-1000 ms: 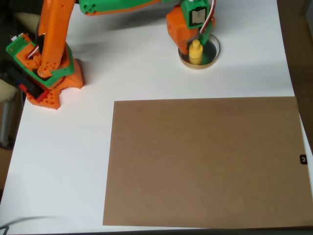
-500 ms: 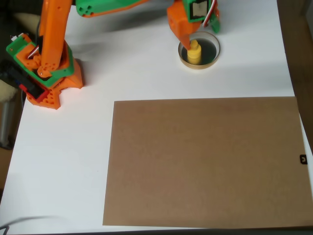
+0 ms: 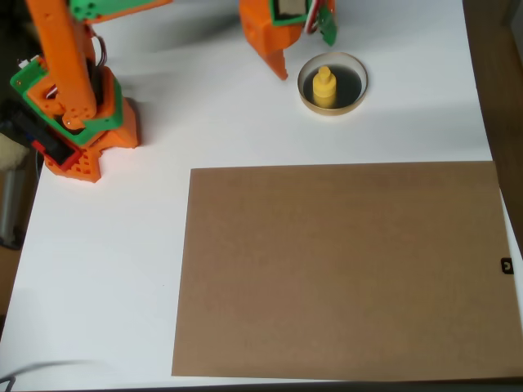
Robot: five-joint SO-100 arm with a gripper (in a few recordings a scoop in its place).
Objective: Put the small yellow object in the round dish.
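**Inspector:** Overhead view. Your small yellow object (image 3: 324,85) stands upright inside the round dish (image 3: 358,91), on its dark floor, slightly left of centre, knob up. The dish sits on the white counter (image 3: 122,245) near the top edge.

**Operator:** And the end effector?

**Inspector:** Your end effector (image 3: 302,51) sits just up and left of the dish, clear of its rim and holding nothing. One orange finger (image 3: 276,62) points down toward the counter; a green finger shows to its right. I cannot tell how wide your jaws stand from this angle.

**Operator:** Anything else?

**Inspector:** A large brown board (image 3: 339,269) lies flat below the dish, apart from it. The arm's base (image 3: 78,135) stands at far left.
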